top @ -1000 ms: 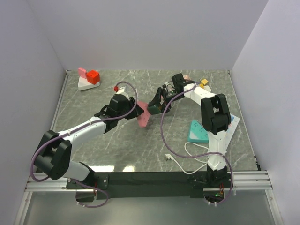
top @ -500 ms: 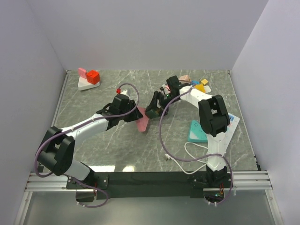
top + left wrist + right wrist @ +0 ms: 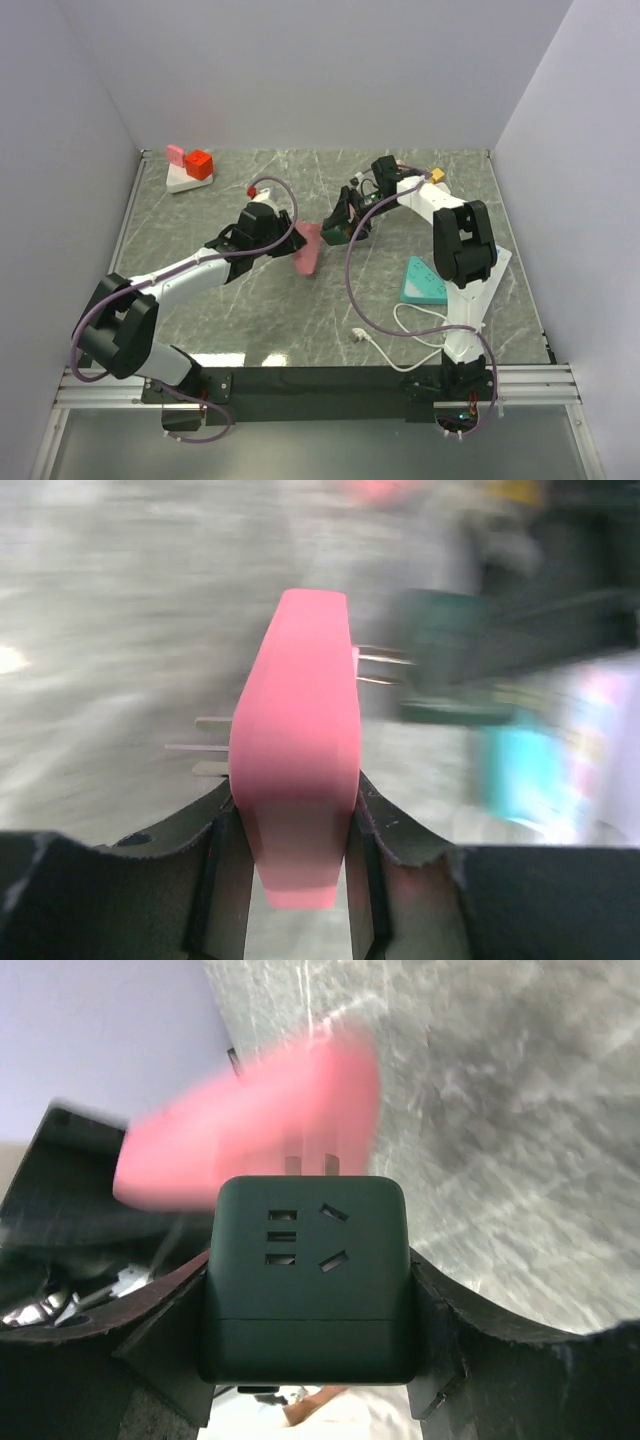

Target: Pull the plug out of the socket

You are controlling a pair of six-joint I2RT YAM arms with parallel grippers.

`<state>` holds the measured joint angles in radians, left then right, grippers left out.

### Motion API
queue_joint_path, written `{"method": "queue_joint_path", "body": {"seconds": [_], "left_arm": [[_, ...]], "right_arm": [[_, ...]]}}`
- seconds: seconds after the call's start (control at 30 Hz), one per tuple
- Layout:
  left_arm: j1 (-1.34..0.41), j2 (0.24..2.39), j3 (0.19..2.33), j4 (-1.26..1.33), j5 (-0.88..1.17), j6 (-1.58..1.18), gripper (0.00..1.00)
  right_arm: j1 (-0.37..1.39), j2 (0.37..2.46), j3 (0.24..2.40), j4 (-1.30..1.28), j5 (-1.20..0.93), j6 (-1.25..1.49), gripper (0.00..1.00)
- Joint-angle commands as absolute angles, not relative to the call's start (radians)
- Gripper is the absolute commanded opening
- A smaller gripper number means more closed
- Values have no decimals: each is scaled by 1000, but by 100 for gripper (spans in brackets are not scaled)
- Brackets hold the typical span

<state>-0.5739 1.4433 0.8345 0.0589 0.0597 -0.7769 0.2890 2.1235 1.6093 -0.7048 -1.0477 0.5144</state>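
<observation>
We see the left gripper [image 3: 298, 246] pinching the pink plug [image 3: 310, 247] from both sides. In the left wrist view its fingers [image 3: 222, 825] press flat on the lower part of the plug's [image 3: 295, 730] body, and the upper part stands free above them. The right gripper [image 3: 346, 227] is clamped on the dark green socket [image 3: 337, 233], a cube. In the right wrist view its two fingers [image 3: 165, 1315] hug the socket's [image 3: 305, 1270] opposite walls, and a face with slots is turned to the camera.

Both things are held over the middle of the table [image 3: 250, 310], somewhat nearer its far edge, with the plug to the left of the socket and just beside it. We see two metal prongs [image 3: 378, 666] bare in the narrow gap between the pink body and the green block [image 3: 450, 660]. The blur keeps us from telling whether their tips sit inside the socket. More prongs [image 3: 205, 748] stick out of the plug's other side.

In the far left corner we see a red cube [image 3: 198, 163] on a white base. Near the right edge lies a teal pad [image 3: 422, 282], and a white cable [image 3: 400, 335] curls at the near edge beside the right arm's base.
</observation>
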Motion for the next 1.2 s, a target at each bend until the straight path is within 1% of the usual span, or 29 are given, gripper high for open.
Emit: {"method": "queue_joint_path", "body": {"seconds": [0.0, 0.1, 0.17, 0.27, 0.37, 0.47, 0.5, 0.53, 0.77, 0.97, 1.07, 1.1, 1.17], "left_arm": [[-518, 1451, 834, -173, -215, -700, 0], [-518, 1473, 900, -182, -199, -701, 0], [-523, 1494, 960, -187, -192, -703, 1], [-523, 1511, 1020, -199, -187, -703, 0], [-523, 1494, 1034, -204, -186, -703, 1], [-522, 1473, 1017, -201, -187, -701, 1], [-522, 1470, 1011, -199, -186, -703, 0], [-517, 1471, 999, -198, -181, -709, 1], [-512, 1445, 968, -195, -152, -713, 0], [-505, 1439, 963, -184, -89, -700, 0], [-505, 1451, 946, -144, -5, -698, 1], [-505, 1457, 940, -132, 33, -699, 0], [-505, 1477, 924, -78, 161, -703, 1]], "right_arm": [[227, 2028, 1612, -779, -1073, 483, 0], [299, 2017, 1586, -721, -980, 549, 0], [355, 2020, 1560, -675, -960, 593, 0], [382, 2040, 1592, -669, -956, 620, 0], [350, 2007, 1591, -624, -890, 635, 0], [278, 2006, 1643, -686, -734, 604, 0], [237, 2006, 1652, -693, -636, 604, 0], [218, 2006, 1651, -687, -608, 607, 0], [111, 2039, 1647, -621, -499, 638, 0], [68, 2154, 1773, -526, -416, 730, 0], [61, 2215, 1882, -514, -365, 767, 0], [60, 2259, 1910, -520, -365, 773, 4], [55, 2302, 1965, -543, -368, 788, 18]]}}
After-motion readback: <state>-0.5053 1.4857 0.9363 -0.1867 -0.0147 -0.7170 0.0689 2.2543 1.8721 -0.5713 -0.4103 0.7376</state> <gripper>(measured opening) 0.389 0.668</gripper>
